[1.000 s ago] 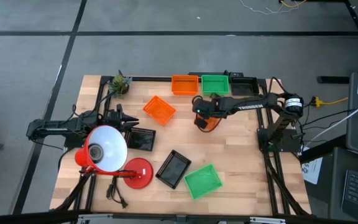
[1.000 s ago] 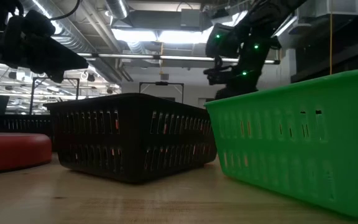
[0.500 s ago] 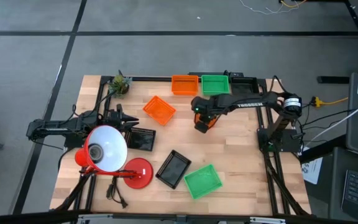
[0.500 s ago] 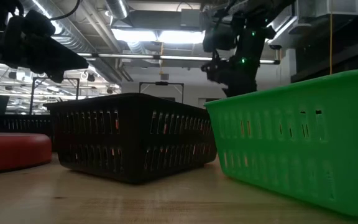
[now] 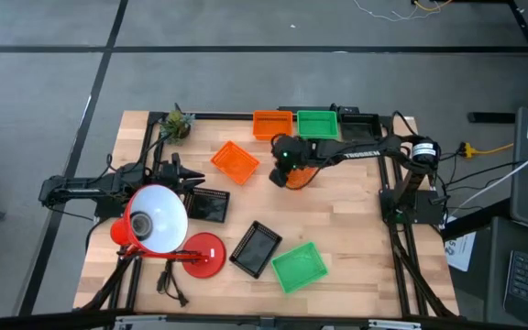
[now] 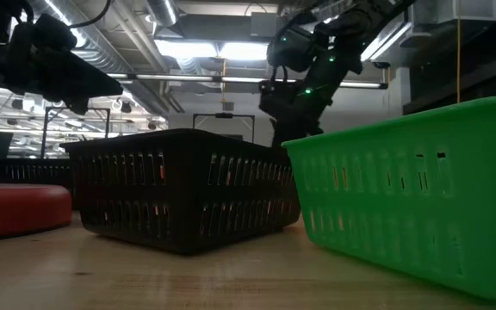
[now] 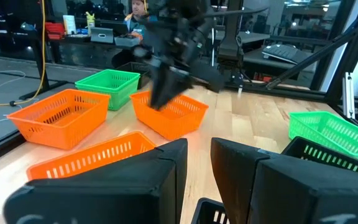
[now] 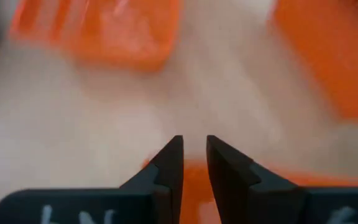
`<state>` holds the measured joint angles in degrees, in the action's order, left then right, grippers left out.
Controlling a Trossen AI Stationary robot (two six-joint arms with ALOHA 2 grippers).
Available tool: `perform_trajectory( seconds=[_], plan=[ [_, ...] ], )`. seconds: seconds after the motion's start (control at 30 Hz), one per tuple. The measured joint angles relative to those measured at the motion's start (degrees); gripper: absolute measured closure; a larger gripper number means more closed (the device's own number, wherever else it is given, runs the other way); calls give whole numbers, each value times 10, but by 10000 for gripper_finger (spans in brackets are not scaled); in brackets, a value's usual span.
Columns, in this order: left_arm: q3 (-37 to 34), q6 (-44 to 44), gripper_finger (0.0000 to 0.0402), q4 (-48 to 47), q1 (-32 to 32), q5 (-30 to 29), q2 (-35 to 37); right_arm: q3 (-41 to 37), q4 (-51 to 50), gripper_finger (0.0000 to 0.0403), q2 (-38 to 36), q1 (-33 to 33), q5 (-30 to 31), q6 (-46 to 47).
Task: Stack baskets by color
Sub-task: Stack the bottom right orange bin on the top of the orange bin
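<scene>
My right gripper reaches over the table's middle and is part open above an orange basket, which also shows in the left wrist view. A second orange basket lies just to its left. A third stands at the far edge beside a green basket and a black one. Two black baskets and a green one lie nearer the front. My left gripper waits at the left edge, part open and pointing level. My right gripper holds nothing; the orange basket is below its fingers. The fingers slant down from the right. The basket's bottom is on the table.
A red desk lamp with a white shade and its round base fills the front left. A small plant stands at the far left corner. Bare wood lies to the right of the front baskets.
My right gripper has gone toward the table's left edge and risen slightly, tipping as it went. It has stayed part open and empty, and the orange basket stands on the table.
</scene>
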<state>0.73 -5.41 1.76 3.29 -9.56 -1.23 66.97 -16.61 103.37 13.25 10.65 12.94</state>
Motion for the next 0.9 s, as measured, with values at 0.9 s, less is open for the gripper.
perform_trajectory(
  seconds=[0.9],
  plan=[
    [0,0,337,1,0,-4,0,26,-95,331,62,-7,-41,-26]
  ],
)
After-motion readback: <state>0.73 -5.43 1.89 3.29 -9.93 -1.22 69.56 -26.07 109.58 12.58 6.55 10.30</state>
